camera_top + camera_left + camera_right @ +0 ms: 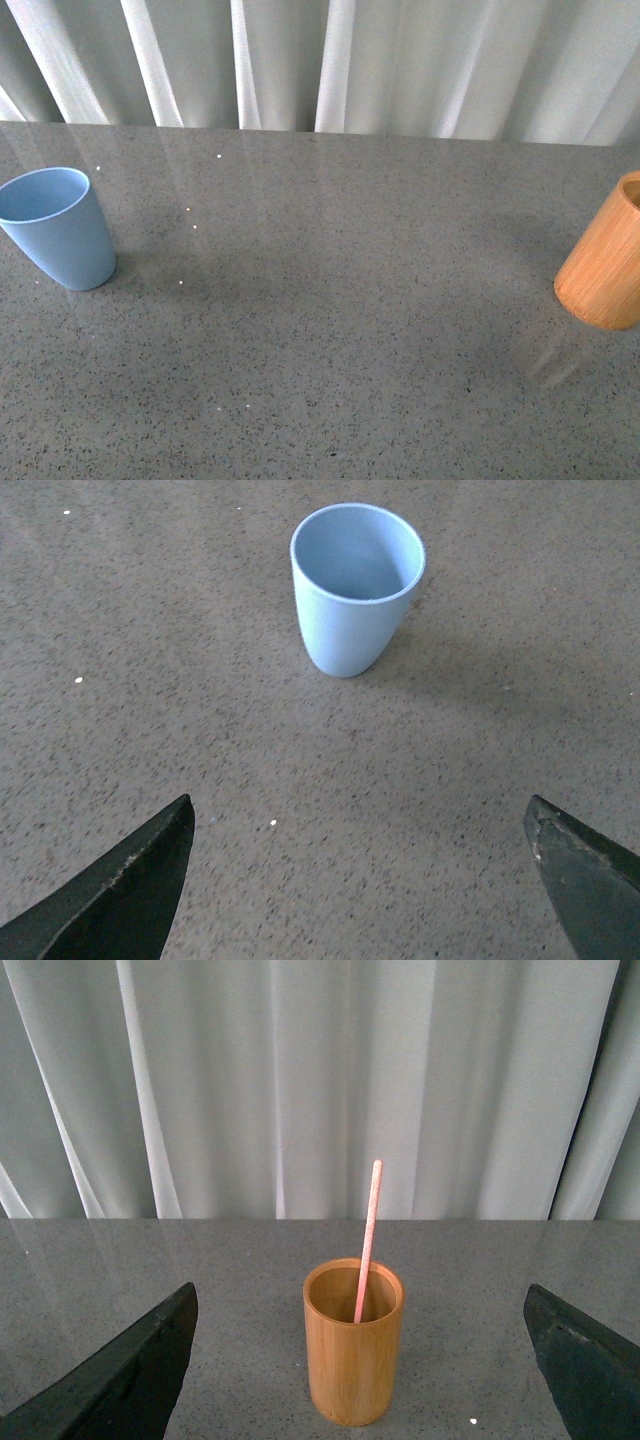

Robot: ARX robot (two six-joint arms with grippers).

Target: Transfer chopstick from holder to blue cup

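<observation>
The light blue cup stands upright at the table's left side, and its inside looks empty in the left wrist view. My left gripper hovers open some way short of it, nothing between its fingers. At the right edge of the front view stands the orange-tan holder, partly cut off. In the right wrist view the holder is upright with one pale pink chopstick leaning out of it. My right gripper is open and wide, level with the holder and short of it. Neither arm shows in the front view.
The grey speckled table stretches between the two cups. White curtains hang along the table's far edge. A few small white specks lie on the surface near the blue cup.
</observation>
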